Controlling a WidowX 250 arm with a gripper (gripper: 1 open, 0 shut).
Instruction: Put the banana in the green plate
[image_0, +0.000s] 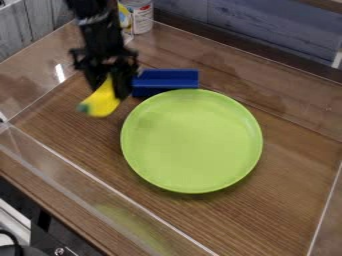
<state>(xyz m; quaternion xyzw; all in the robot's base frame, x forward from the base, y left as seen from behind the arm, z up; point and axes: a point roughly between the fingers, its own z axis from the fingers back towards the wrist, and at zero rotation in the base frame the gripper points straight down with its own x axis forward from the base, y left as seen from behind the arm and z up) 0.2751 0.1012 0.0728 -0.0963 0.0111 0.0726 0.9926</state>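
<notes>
— Where's the banana (100, 101)?
— Clamped in the gripper (103, 98), off the wooden table (80, 160), left of the green plate (191, 138).
— And the blue block (164, 80)?
— Just beside the plate's far rim.

a single fixed camera covers the scene; no second view exists to overlap with it. it sits above and in front of the wooden table (80, 150), looking down at an oblique angle toward the far wall. range is moderate: the green plate (193, 140) fills the frame centre, and the arm's upper part is cropped at the top edge.
</notes>
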